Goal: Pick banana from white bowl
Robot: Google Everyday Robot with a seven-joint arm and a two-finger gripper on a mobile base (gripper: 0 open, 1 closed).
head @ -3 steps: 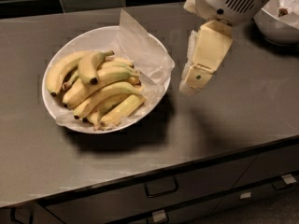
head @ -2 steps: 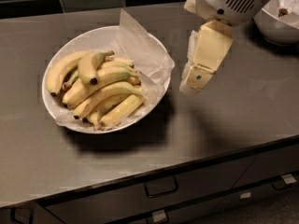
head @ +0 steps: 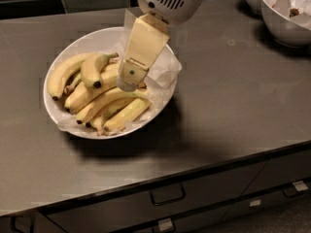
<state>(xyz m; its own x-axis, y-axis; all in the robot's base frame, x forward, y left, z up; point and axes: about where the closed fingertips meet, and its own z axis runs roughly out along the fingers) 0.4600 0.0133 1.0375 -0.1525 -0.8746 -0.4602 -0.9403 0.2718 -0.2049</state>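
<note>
The white bowl (head: 50,111) is wide and shallow, lined with crinkled paper, and sits on the grey counter at the left. It holds several yellow bananas. The banana (head: 93,68) is short, plump and strongly curved, with a greenish stem and a black tip. It lies on top of the pile at the upper left. My cream-coloured gripper (head: 128,78) hangs from the white wrist over the bowl. Its tip is high over the pile, just right of the banana, and hides part of the longer bananas (head: 110,102) below.
Two smaller, deeper white bowls (head: 286,18) with food stand at the counter's far right corner. The counter's front edge runs along the bottom, with drawers and handles (head: 167,195) below. Dark tiles back the counter.
My gripper has moved left, from beside the bowl's right rim to over the bananas inside the bowl. The bowl and bananas have not moved.
</note>
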